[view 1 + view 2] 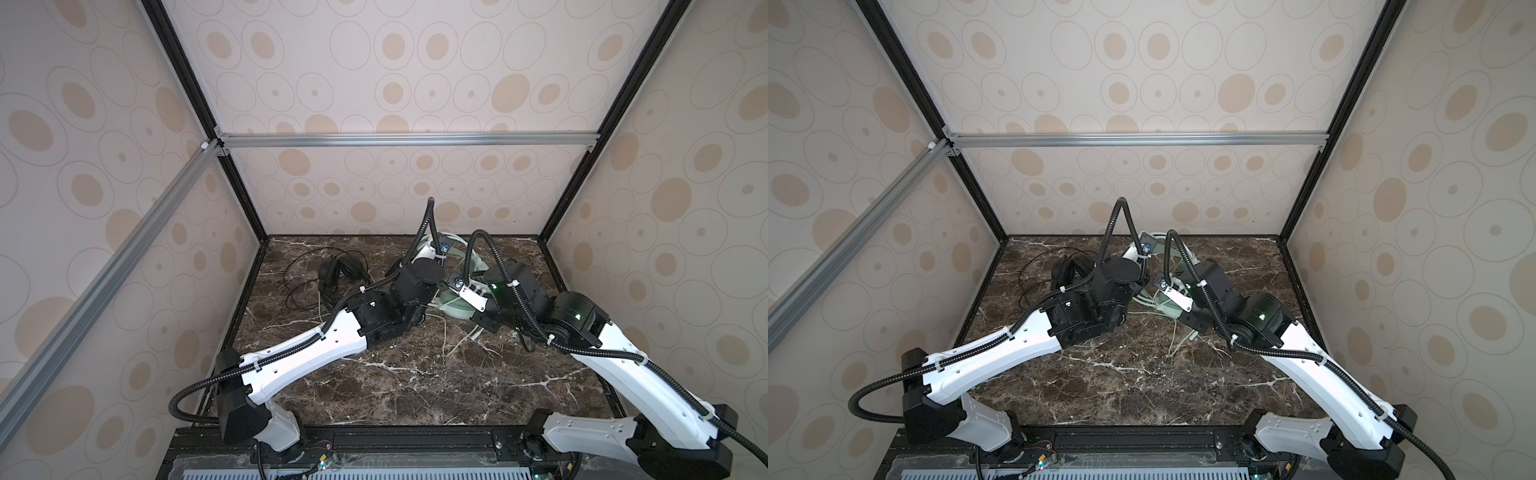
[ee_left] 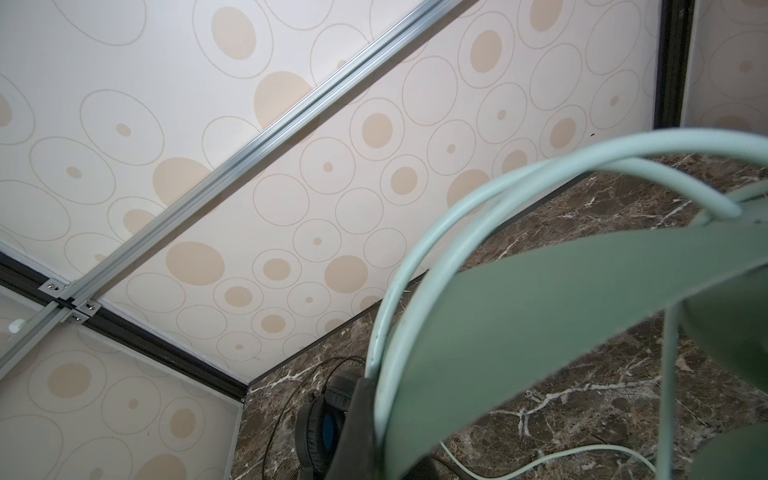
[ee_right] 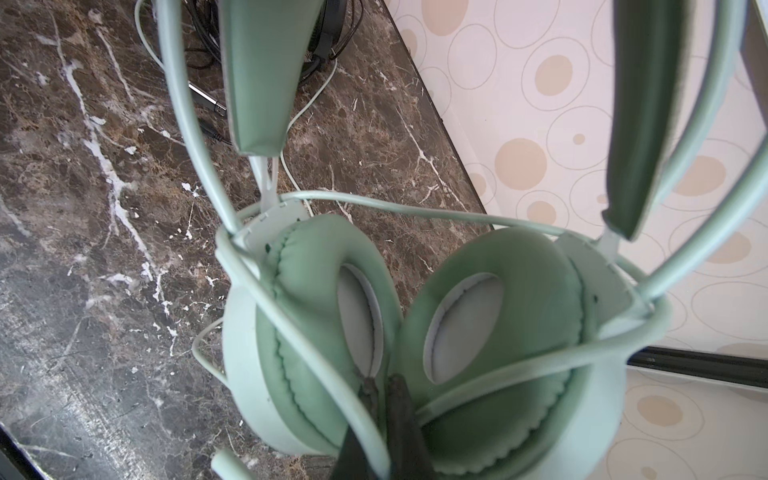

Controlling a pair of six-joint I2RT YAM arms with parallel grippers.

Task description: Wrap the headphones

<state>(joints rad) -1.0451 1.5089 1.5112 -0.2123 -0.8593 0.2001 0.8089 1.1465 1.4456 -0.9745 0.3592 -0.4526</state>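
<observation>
Mint-green over-ear headset sits near the back edge of the dark marble worktop, mid-width, between both arms. Left gripper clamped on its headband hoops. Right gripper between the ear cups, jaws pinched on pale cord. Black headset lies toward back-left corner.

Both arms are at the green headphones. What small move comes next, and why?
Probably the right gripper leads the pale cord once more round the mint-green headset: loops already cross its ear cups, but slack lies loose on the table.
</observation>
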